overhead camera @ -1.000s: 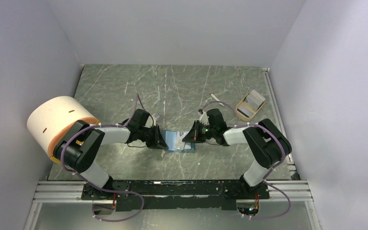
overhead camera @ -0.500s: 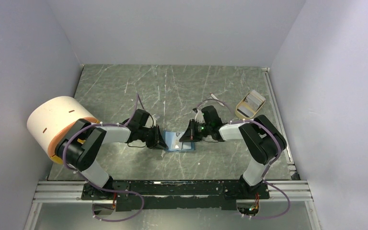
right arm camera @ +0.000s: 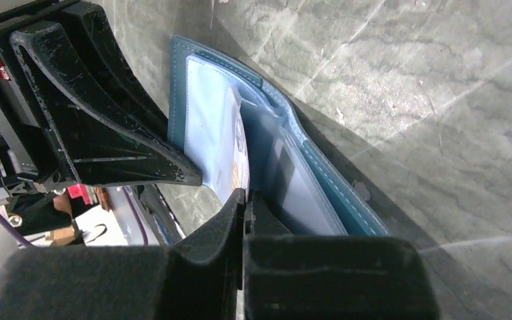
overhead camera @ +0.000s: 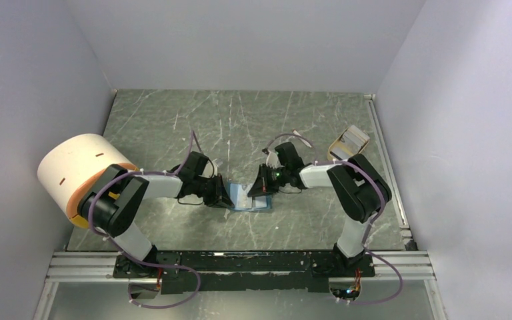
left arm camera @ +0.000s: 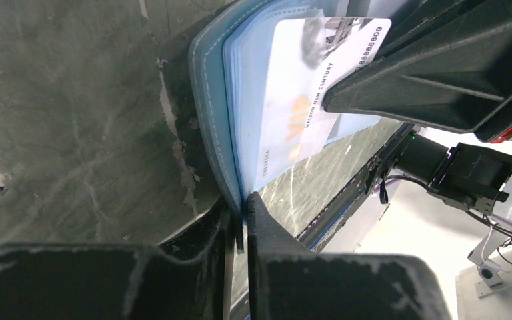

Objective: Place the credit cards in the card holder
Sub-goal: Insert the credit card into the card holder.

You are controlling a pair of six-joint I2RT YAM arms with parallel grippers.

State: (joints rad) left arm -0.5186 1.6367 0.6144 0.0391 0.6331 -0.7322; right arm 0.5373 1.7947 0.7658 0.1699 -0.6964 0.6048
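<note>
The teal-blue card holder [overhead camera: 243, 197] lies open on the table between my two grippers. My left gripper [left arm camera: 242, 213] is shut on the card holder's [left arm camera: 207, 100] lower corner, pinching its cover. A white credit card [left arm camera: 327, 80] with printed numbers lies against the light blue slots, partly pushed in. My right gripper [right arm camera: 245, 200] is shut on that credit card's [right arm camera: 232, 157] near edge, right at the holder's [right arm camera: 337, 180] pockets. In the top view the right gripper [overhead camera: 261, 189] faces the left gripper [overhead camera: 225, 197] across the holder.
A small tan tray [overhead camera: 348, 144] holding pale cards sits at the back right, near the table's right rail. A large white cylinder with an orange rim [overhead camera: 80, 171] stands at the left edge, beside the left arm.
The right arm has slid left toward the holder, bringing the card closer into the slots. The left gripper and the holder have stayed put.
</note>
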